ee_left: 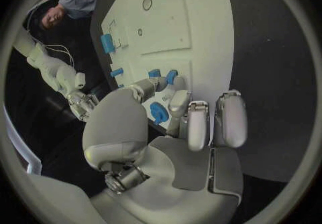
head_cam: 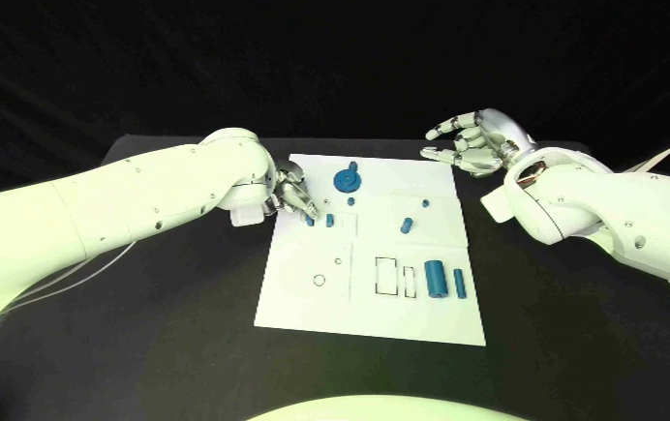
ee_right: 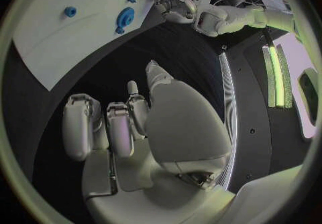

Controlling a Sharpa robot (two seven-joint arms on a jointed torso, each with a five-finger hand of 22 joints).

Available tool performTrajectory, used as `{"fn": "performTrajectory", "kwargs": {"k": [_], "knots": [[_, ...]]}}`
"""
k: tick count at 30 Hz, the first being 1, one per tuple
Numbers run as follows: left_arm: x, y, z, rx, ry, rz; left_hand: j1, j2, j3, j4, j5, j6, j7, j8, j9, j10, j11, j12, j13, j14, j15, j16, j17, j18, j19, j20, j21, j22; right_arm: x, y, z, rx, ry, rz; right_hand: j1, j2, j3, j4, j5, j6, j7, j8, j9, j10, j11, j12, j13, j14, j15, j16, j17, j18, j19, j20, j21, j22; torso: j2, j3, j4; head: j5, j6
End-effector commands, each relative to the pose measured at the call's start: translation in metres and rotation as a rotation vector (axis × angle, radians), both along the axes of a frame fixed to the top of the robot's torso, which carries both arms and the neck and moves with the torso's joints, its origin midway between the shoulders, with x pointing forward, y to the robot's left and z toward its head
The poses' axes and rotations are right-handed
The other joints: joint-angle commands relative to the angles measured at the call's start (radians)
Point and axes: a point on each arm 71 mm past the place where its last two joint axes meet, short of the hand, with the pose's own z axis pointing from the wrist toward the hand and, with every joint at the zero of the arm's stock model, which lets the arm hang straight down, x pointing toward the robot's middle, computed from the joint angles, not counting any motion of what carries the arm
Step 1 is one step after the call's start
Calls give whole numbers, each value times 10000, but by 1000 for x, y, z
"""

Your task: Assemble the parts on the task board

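The white task board (head_cam: 366, 295) lies mid-table. My left hand (head_cam: 287, 194) hovers over its left edge. Thumb and fingertip (ee_left: 176, 86) reach down to two small blue pegs (head_cam: 309, 217) (head_cam: 329, 220); whether one is pinched is unclear. The same pegs (ee_left: 155, 73) (ee_left: 172, 76) appear at the fingertips in the left wrist view. A blue gear-like disc (head_cam: 347, 183) (ee_left: 158, 112) (ee_right: 125, 18) sits near the far edge. My right hand (head_cam: 474, 142) (ee_right: 134, 127) floats past the board's far right corner, fingers apart, holding nothing.
More blue parts lie on the board: a small stud (head_cam: 350, 201), two short pegs (head_cam: 407, 225) (head_cam: 423, 201), and two cylinders (head_cam: 436, 276) (head_cam: 460, 283) beside outlined slots (head_cam: 384, 276). Black table (head_cam: 154, 315) surrounds the board.
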Motion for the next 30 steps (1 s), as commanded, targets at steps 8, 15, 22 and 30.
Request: {"fn": "performTrajectory", "kwargs": {"k": [8,15,22,30], "knots": [[-2,0,-6,103,149,-58,5,104,-328,238,323,429,-376,30,85,622,-243,-15,64,1093,-160,177,2756,-145,284,-33,54,422,-1,1,0,5,-18,53,-257,-11,377,52,155,-104,-17,207,131,-223,-2,-2,638,947,-78,-108,2132,105,177,-67,-141,1582,-11,-8,9,-10,5],[-1,3,-6,179,74,-25,-39,57,-1265,756,-821,550,-382,-112,42,590,-245,-33,89,1093,-164,177,2756,-141,277,-42,20,403,0,1,0,9,-28,46,-263,-14,377,54,153,-109,-16,211,130,-227,-2,-6,633,948,-78,-106,2136,104,179,-67,-138,1584,-12,-8,9,-10,10],[0,4,-7,186,2,48,-168,-28,-1988,1371,-1799,603,-354,-162,58,567,-217,-42,95,1093,-143,177,2756,-135,266,-24,-7,381,0,0,0,10,-27,41,-271,-17,375,58,151,-114,-16,214,129,-228,-1,-6,633,945,-78,-112,2125,107,174,-67,-152,1577,-7,-8,9,-12,21],[1,7,-7,169,-62,141,-122,-25,-2276,1662,-1968,610,-349,-172,82,566,-211,-33,115,1093,-138,177,2756,-135,269,-19,-14,384,0,0,0,9,-24,38,-271,-17,375,58,151,-114,-16,214,129,-228,-1,-6,633,945,-78,-112,2125,107,174,-67,-152,1577,-2,-6,0,-11,31]]}}
